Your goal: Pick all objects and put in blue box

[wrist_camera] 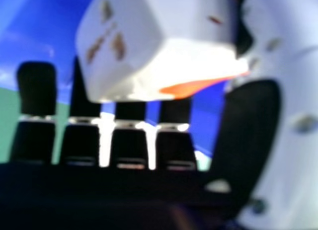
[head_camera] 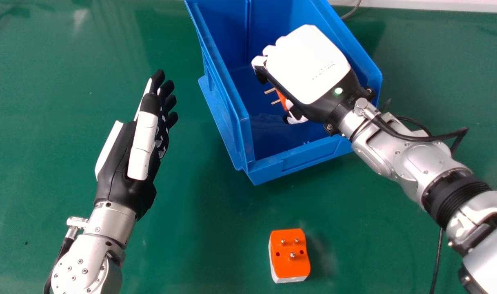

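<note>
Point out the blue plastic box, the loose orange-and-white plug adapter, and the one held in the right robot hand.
Blue plastic box (head_camera: 309, 155): head view, near wall.
Loose plug adapter (head_camera: 289, 249): head view, orange pin face.
Held plug adapter (wrist_camera: 154, 51): right hand view, white body.

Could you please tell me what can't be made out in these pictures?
- Most of the held adapter: head view, behind the back of the right hand.
- Its face markings: right hand view, blurred.
- Part of the floor inside the blue box: head view, hidden beneath the right hand.
- The box's far end: head view, cut off by the top edge.
- The loose adapter's underside: head view, hidden by its own body.
</note>
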Controlling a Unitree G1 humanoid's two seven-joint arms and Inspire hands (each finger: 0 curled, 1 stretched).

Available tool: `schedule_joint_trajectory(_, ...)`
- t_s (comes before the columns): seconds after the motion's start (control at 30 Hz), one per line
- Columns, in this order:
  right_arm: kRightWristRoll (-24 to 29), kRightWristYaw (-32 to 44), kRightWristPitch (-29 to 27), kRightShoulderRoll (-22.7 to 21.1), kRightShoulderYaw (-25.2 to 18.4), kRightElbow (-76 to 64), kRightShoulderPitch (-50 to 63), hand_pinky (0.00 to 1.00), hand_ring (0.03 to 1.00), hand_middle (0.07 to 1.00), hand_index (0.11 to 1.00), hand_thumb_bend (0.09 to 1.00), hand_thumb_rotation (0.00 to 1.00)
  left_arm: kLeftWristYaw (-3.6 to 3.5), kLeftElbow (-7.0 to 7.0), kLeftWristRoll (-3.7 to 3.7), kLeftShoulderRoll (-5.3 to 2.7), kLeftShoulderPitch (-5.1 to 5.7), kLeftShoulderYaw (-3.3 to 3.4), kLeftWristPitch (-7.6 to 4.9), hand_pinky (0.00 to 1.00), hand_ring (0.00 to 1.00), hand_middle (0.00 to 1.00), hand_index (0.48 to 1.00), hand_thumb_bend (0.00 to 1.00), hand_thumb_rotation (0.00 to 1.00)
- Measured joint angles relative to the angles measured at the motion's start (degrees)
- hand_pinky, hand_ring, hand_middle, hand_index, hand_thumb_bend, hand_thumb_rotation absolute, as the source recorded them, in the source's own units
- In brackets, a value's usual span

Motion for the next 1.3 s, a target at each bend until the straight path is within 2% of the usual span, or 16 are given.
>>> schedule_joint_trajectory(0.33,0.02,0.64,0.38,-0.13,0.02,-0.72,0.0,0.3,0.447,0.527,0.521,0.495,0.0,-0.22,0.0,0.0,-0.03,-0.06,0.0,-0.07,1.0,1.0,1.0,1.0,0.86,0.98)
schedule_joint_trajectory(0.57,-3.45,11.06,10.16,-1.13,1.54,-5.75,0.4,0.31,0.449,0.524,0.523,0.496,0.0,-0.14,0.01,0.05,-0.08,-0.11,-0.03,-0.1,1.0,1.0,1.0,1.0,0.86,0.98)
schedule_joint_trajectory(0.67,-4.45,14.29,11.96,-1.68,1.85,-8.2,1.15,0.31,0.449,0.524,0.523,0.496,0.0,-0.05,0.01,0.06,-0.07,-0.14,-0.02,-0.09,1.0,1.0,1.0,1.0,0.86,0.98)
schedule_joint_trajectory(0.7,-4.48,15.25,12.33,-1.83,1.86,-8.98,1.38,0.37,0.513,0.583,0.576,0.579,0.0,-0.05,0.02,0.06,-0.08,-0.15,-0.02,-0.09,1.0,1.0,1.0,1.0,0.86,0.98)
schedule_joint_trajectory(0.83,-4.56,19.29,13.74,-2.53,1.84,-11.99,1.85,0.37,0.513,0.583,0.576,0.579,0.0,-0.05,0.09,0.05,-0.1,-0.22,-0.03,-0.1,1.0,1.0,1.0,1.0,0.86,0.98)
schedule_joint_trajectory(0.87,-4.63,19.67,14.06,-2.6,1.83,-12.28,1.99,0.45,0.598,0.657,0.647,0.663,0.07,-0.05,0.12,0.05,-0.11,-0.23,-0.04,-0.1,1.0,1.0,1.0,1.0,0.86,0.98)
schedule_joint_trajectory(0.97,-4.93,20.15,15.23,-2.72,1.83,-13.07,2.54,0.45,0.598,0.657,0.647,0.663,0.07,0.03,0.14,0.08,-0.11,-0.23,-0.04,-0.1,1.0,1.0,1.0,1.0,0.86,0.98)
schedule_joint_trajectory(1.0,-5.01,20.26,15.57,-2.77,1.84,-13.31,2.71,0.56,0.678,0.726,0.718,0.731,0.13,0.09,0.15,0.1,-0.11,-0.23,-0.05,-0.1,1.0,1.0,1.0,1.0,0.86,0.98)
schedule_joint_trajectory(1.07,-5.12,20.39,16.33,-2.83,1.85,-13.57,2.98,0.56,0.678,0.726,0.718,0.731,0.13,0.13,0.2,0.15,-0.11,-0.23,-0.11,-0.1,1.0,1.0,1.0,1.0,0.86,0.98)
schedule_joint_trajectory(1.1,-5.39,20.53,16.85,-2.91,1.96,-13.58,3.03,0.64,0.743,0.781,0.774,0.785,0.19,0.18,0.22,0.16,-0.11,-0.23,-0.11,-0.1,1.0,1.0,1.0,1.0,0.85,0.99)
schedule_joint_trajectory(1.17,-6.4,20.83,17.75,-2.93,2.17,-13.58,3.04,0.64,0.743,0.781,0.774,0.785,0.19,0.32,0.22,0.15,-0.11,-0.23,-0.11,-0.09,1.0,1.0,1.0,1.0,0.85,0.99)
schedule_joint_trajectory(1.2,-6.69,20.99,18.15,-2.93,2.27,-13.58,3.05,0.71,0.794,0.825,0.819,0.829,0.25,0.39,0.22,0.14,-0.11,-0.23,-0.11,-0.09,1.0,1.0,1.0,1.0,0.84,0.99)
schedule_joint_trajectory(1.3,-7.24,21.03,18.95,-2.92,2.37,-13.57,3.08,0.77,0.836,0.86,0.856,0.863,0.3,0.52,0.22,0.14,-0.1,-0.23,-0.12,-0.08,1.0,1.0,1.0,1.0,0.84,0.99)
